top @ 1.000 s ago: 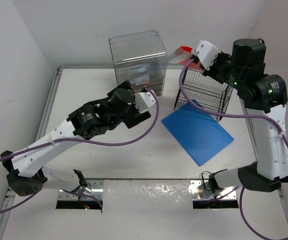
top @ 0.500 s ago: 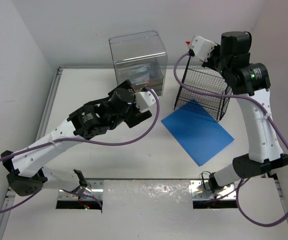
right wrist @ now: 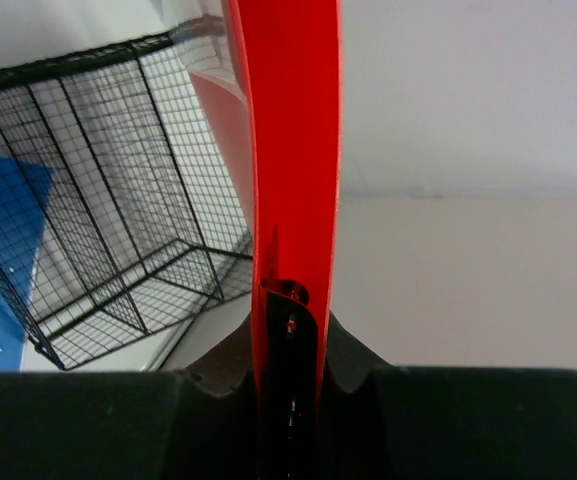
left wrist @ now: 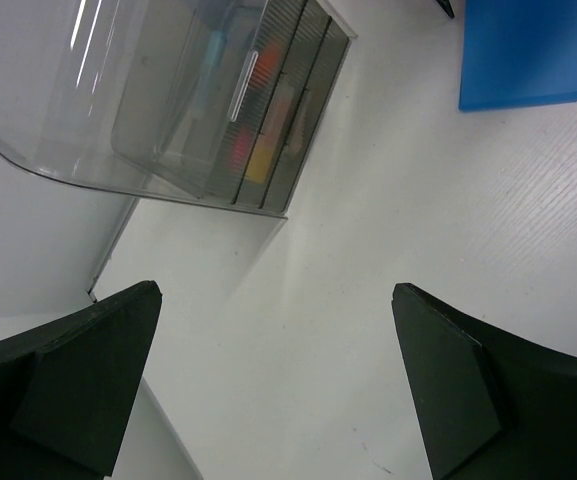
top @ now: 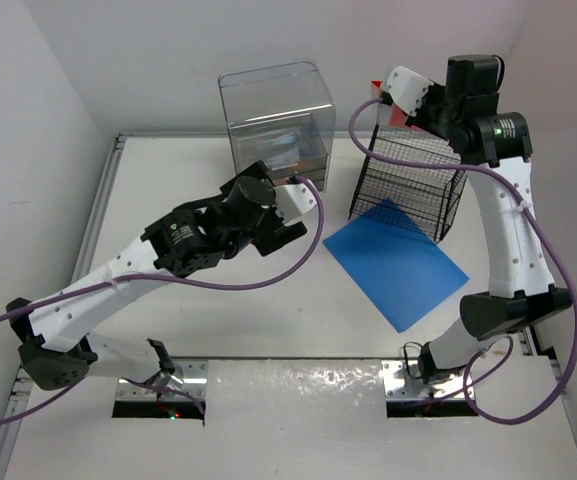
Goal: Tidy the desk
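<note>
Desk (top: 298, 320) spans the top view under both arms, white walls around it. Left gripper (left wrist: 276, 300) is spread wide over bare desk and holds nothing. Only its wrist view shows blurred red and yellow items inside the clear drawer box (left wrist: 198, 110). Right gripper (right wrist: 293, 325) sits high by the far rim of the wire basket (top: 408, 185), pinching a thin red sheet (right wrist: 293, 150) edge-on — from above, a red corner and a paler red part below the gripper show. Blue sheet (top: 398, 265) lies flat, far corner at the basket's foot.

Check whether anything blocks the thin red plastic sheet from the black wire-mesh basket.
Nothing visible does: the thin red plastic sheet, clamped in the right gripper, sits by the rim of the black wire-mesh basket.
</note>
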`<state>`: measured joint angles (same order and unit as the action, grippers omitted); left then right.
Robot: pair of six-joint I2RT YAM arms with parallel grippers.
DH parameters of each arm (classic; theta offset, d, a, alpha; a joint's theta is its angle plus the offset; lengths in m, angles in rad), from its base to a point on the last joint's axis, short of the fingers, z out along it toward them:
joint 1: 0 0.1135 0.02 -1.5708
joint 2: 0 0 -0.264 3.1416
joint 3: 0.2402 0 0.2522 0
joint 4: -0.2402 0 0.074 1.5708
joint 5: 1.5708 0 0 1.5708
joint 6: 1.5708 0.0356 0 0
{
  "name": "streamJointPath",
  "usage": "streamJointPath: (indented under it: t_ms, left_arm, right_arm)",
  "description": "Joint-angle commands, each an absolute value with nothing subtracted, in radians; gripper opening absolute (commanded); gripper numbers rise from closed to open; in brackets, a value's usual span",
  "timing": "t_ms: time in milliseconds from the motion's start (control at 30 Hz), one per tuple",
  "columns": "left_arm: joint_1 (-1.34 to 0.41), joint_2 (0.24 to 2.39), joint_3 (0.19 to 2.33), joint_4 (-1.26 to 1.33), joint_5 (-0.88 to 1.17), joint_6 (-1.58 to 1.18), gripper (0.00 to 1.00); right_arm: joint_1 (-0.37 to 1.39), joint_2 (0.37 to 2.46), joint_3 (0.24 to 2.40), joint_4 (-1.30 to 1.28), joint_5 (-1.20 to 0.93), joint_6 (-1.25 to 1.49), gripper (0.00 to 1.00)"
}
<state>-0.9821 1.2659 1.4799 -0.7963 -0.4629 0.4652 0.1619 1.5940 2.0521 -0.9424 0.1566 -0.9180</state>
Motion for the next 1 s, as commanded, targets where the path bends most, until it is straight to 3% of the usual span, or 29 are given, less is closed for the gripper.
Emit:
streamJointPath:
  t_ms: [0,967]
  left_arm:
    - [-0.986,1.266,1.477,-0.75,-0.48,0.463,1.0]
    - [-0.988,1.259,1.442,-0.742,-0.479,0.472,1.0]
  right_arm:
    - [0.164,1.601,2.108,-0.868,0.077,-0.945,0.0]
    - [0.121,1.491,1.96,-0.865,0.17,-0.98,0.0]
